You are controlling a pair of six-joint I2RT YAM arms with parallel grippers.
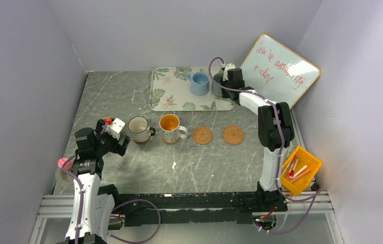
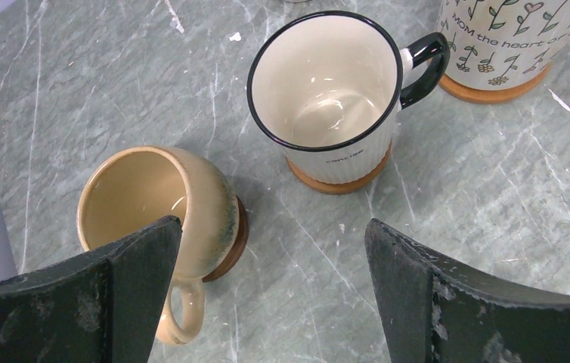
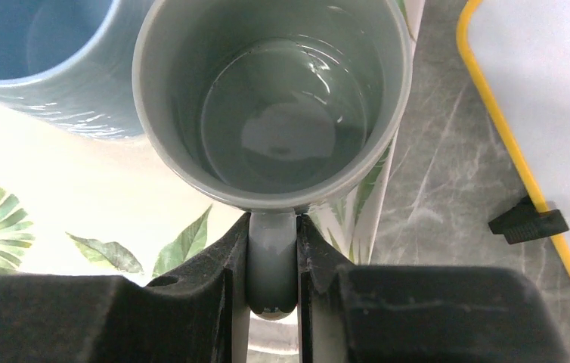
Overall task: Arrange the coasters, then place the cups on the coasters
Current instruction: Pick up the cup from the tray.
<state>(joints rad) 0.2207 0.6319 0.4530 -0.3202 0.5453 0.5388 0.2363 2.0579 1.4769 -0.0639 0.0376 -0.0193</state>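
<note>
Right arm grips the grey-green mug by its handle on the tray, seemingly about to carry it to a coaster.

The right jaws are pinched narrow on the smooth glazed handle of the grey-green mug (image 3: 282, 113). The mug is tipped toward the right gripper at the right edge of the glossy leaf-print tray (image 1: 169, 96), just beside the light blue mug (image 1: 199, 83). The next move likely calls for a straight lift clear of the tray and the blue mug. It would then travel to one of two bare woven coasters (image 1: 202, 134), round and tan, lying side by side on the grey marbled table (image 1: 128, 91), right of the patterned mug (image 1: 170, 127). The left jaws gape wide and hold nothing, above the rounded tan mug (image 2: 153, 204) and the ribbed white mug with dark rim (image 2: 327, 83). Each of those sits on a smooth brown disc.
</note>
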